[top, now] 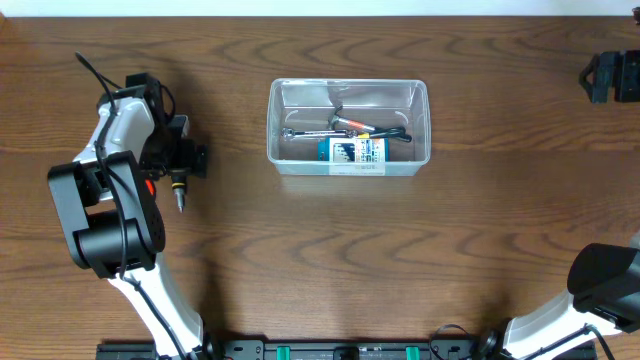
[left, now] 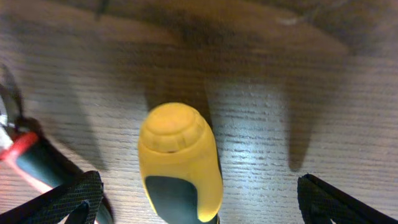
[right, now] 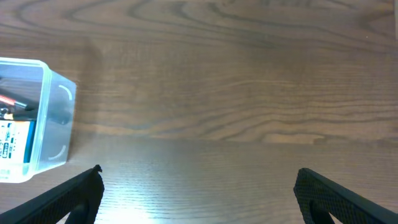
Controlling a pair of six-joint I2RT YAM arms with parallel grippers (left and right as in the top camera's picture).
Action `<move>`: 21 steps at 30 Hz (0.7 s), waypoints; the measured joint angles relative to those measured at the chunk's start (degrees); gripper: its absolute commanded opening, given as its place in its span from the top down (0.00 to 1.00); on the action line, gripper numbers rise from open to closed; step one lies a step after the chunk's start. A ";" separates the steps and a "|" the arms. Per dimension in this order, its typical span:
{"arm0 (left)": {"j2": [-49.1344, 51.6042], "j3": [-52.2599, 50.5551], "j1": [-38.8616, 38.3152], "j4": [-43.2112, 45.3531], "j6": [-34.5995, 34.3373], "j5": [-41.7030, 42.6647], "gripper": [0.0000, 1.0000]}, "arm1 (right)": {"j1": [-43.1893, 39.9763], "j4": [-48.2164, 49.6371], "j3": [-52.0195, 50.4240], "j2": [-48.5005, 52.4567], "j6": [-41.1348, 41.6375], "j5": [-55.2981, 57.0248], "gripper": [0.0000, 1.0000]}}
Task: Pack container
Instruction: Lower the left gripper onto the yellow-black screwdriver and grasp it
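The left gripper (left: 199, 182) is spread wide, its two black fingers (left: 68, 199) at the bottom corners of the left wrist view. Between them lies a rounded yellow plastic tool handle with a black rubber grip (left: 180, 158), seen from above. Neither finger touches the handle, so the gripper surrounds it without grasping. The tool's shaft is out of view past the bottom edge here. At the left edge lies a red and dark grey object (left: 25, 155), cut off and too blurred to identify.

The right gripper (right: 198, 173) is also spread wide and holds nothing, with bare wood between its black fingertips (right: 74, 196). In the overhead view, part of the right arm (top: 605, 285) shows at the lower right corner, and its gripper at the upper right edge.

The clear, see-through plastic rectangular container with rounded corners (top: 278, 125) sits upright on the table, near its middle and toward the far side, well apart from both grippers. Inside it lie a blue and white labelled pack (top: 352, 150) and several hand tools (top: 350, 125), one with a red handle. The tools overlap and are hard to separate by eye.

Everything rests on a dark brown wood-grain table (top: 480, 230). The black right gripper hovers above its far right edge, partly cut off. A pale strip (top: 320, 6) runs beyond the table's far edge.
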 measured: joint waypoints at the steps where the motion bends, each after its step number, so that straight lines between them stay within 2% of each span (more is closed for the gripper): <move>1: 0.00 -0.26 0.00 0.24 0.00 0.11 0.02 | 0.00 0.00 0.02 0.00 0.00 0.11 0.01; 21: -2.99 -6.80 0.04 6.82 -2.25 0.57 0.02 | 0.00 -0.17 0.02 0.00 0.00 0.72 0.01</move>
